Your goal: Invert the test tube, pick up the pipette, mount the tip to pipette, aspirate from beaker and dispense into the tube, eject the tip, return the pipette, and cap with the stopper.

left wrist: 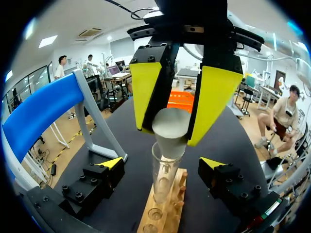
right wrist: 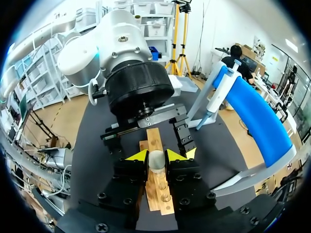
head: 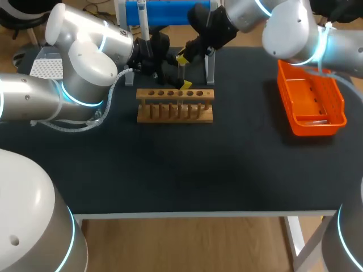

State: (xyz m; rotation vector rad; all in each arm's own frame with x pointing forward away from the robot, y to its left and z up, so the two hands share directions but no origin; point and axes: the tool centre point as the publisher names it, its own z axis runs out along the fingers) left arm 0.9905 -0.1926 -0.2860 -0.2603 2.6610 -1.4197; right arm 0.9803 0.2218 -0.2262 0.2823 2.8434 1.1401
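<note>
A glass test tube (left wrist: 164, 174) stands upright in the wooden rack (head: 174, 105) at the back middle of the table. My right gripper (left wrist: 168, 135) (right wrist: 157, 156) (head: 183, 71) is shut on a pale grey stopper (left wrist: 171, 130) (right wrist: 156, 161), whose narrow end sits at the tube's mouth. My left gripper (left wrist: 163, 167) (right wrist: 150, 137) is open, with one finger on each side of the tube and rack, touching neither. The pipette (head: 143, 22) (right wrist: 221, 94) hangs on the blue stand (left wrist: 39, 111) behind the rack. No beaker is in view.
An orange basket (head: 311, 102) lies at the right side of the table. The blue stand's metal legs (head: 210, 71) rise just behind the rack. Dark mat (head: 187, 170) stretches from the rack to the front edge.
</note>
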